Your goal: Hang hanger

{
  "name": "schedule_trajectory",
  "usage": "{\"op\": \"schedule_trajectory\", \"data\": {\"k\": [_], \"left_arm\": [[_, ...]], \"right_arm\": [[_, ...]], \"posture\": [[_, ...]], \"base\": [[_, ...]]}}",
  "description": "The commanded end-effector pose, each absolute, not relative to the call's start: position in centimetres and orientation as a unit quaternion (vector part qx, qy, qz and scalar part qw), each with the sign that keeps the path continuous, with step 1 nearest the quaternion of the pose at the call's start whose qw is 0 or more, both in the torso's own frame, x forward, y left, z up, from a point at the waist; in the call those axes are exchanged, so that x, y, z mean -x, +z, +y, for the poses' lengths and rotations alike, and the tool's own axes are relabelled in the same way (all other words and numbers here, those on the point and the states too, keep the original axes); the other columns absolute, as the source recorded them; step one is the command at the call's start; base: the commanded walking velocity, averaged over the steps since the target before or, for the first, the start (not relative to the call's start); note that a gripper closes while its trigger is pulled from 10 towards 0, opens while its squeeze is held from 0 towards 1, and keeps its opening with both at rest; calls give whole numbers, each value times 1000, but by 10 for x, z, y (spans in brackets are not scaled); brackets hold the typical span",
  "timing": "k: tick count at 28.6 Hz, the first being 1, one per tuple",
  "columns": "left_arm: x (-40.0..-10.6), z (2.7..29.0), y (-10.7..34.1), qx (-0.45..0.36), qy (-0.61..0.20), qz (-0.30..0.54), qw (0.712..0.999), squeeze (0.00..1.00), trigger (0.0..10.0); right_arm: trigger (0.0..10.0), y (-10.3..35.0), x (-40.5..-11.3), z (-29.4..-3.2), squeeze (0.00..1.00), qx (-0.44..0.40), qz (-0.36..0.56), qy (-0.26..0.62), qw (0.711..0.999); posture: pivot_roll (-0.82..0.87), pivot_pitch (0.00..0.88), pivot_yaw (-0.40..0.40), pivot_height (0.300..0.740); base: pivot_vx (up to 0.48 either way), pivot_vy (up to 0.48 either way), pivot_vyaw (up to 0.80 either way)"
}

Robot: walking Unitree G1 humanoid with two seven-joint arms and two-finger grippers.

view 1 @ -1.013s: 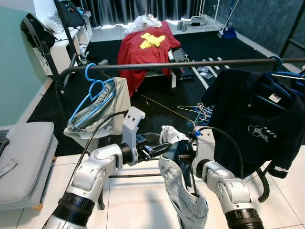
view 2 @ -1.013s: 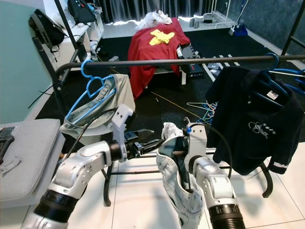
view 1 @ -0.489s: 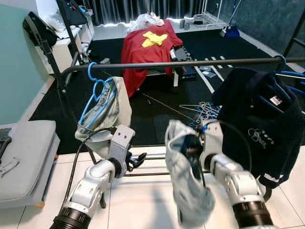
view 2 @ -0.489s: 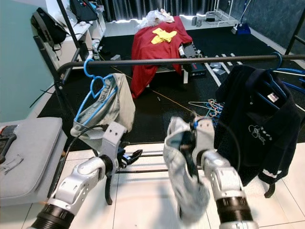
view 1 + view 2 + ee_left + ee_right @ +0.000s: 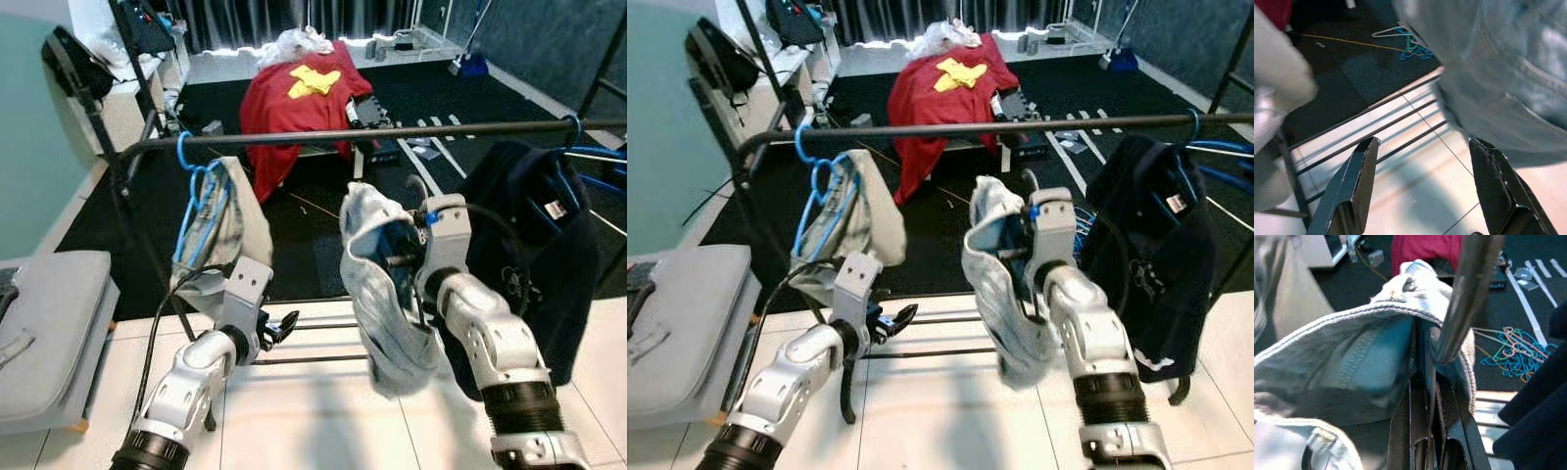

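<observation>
- The left tool [image 5: 281,324] hangs low, fingers spread, holding nothing.
- The right tool [image 5: 1426,396] is clenched on the hanger inside the pale jeans [image 5: 377,284], now raised nearer the rail [image 5: 392,132]; lift the hook over the rail's free middle before lowering.

A black metal clothes rail [image 5: 392,131] runs across the room, and on it hangs a blue plastic hanger [image 5: 192,174] with a beige garment [image 5: 223,230] on the left and a dark navy shirt [image 5: 534,255] on another blue hanger at the right end. The floor is white tile [image 5: 304,416] near the rack and a black carpet [image 5: 294,211] behind it. On the carpet lies a heap of coloured wire hangers [image 5: 1515,352], and further back stands a low piece of furniture covered with a red cloth [image 5: 294,103].
</observation>
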State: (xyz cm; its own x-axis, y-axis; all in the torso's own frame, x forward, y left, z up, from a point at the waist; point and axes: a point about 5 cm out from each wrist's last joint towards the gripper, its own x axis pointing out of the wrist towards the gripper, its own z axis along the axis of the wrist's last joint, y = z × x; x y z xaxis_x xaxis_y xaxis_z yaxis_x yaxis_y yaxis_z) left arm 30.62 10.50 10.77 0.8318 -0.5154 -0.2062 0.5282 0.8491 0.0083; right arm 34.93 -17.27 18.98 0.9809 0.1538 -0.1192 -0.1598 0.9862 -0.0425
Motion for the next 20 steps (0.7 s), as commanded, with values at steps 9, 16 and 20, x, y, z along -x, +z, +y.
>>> {"op": "schedule_trajectory", "data": {"k": [9, 16, 20], "left_arm": [[-302, 104, 102, -40, -290, 108, 950, 0, 10000], [-300, 101, 103, -41, -302, 105, 947, 0, 10000], [-299, 99, 102, -48, -306, 102, 945, 0, 10000]], "right_arm": [[10000, 214, -354, -181, 0, 20, 21, 65, 997], [10000, 225, -354, -179, 0, 20, 10, 69, 997], [10000, 227, -353, -173, 0, 20, 8, 75, 997]], "posture": [[-72, 87, 61, 740], [-72, 86, 61, 740], [-71, 89, 63, 740]], "base": [[334, 0, 0], [173, 0, 0], [0, 0, 0]]}}
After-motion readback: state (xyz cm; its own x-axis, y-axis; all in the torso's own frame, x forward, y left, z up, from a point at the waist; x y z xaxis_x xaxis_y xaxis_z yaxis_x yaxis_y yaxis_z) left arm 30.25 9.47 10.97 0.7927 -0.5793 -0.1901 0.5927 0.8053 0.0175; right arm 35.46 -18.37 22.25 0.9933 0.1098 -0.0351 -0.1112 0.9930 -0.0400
